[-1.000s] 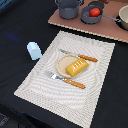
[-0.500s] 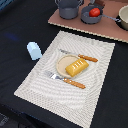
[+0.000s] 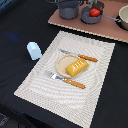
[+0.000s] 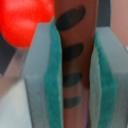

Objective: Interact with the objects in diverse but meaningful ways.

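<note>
1. Nearest the exterior camera, a pale striped placemat (image 3: 42, 87) lies on the dark tabletop (image 3: 15, 25).
2. On the mat, a wooden-handled fork (image 3: 67, 80) rests just beside the near edge of a small tan plate (image 3: 63, 64).
3. The yellow ridged bread block (image 3: 77, 66) sits on that plate, toward the exterior view's right.
4. A wooden-handled knife (image 3: 80, 55) lies just beyond the plate, on its far side.
5. Off the mat's edge, toward the exterior view's left, the pale blue cup (image 3: 34, 50) stands on the dark tabletop.
6. Farther back, a pinkish board (image 3: 75, 22) carries a tall grey pot (image 3: 68, 8) and a shallower grey pot (image 3: 90, 16).
7. The red tomato (image 3: 94, 12) sits in the shallower pot.
8. The gripper (image 4: 76, 75) is over that pot, barely visible at the exterior view's top edge.
9. In the wrist view, its grey fingers (image 4: 42, 75) with teal pads are narrowly spaced and clamp the brown sausage stick (image 4: 76, 45), which has dark oval marks along it.
10. The tomato appears just beside the stick in the wrist view; whether they touch is unclear.
</note>
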Available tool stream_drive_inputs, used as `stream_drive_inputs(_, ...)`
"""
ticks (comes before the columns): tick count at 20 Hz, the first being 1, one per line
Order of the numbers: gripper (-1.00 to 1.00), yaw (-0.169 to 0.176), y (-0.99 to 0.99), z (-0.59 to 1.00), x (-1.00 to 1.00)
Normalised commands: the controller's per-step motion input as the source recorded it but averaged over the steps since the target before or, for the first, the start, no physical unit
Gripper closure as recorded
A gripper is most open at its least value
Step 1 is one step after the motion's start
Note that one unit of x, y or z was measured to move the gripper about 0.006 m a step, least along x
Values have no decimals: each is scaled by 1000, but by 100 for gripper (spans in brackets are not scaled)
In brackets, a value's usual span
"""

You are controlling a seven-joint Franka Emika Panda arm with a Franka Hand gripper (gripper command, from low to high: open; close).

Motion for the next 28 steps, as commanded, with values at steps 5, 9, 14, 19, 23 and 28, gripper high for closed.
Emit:
stream_drive_inputs(5,-100,17,150,-234,-162)
stream_drive_inputs(9,-100,6,169,-108,-81)
stream_drive_inputs(14,-100,-8,230,525,1)
stream_drive_inputs(19,-100,-42,72,802,-63)
stream_drive_inputs(23,-100,-24,-381,820,38)
stream_drive_inputs(28,-100,4,-702,629,309)
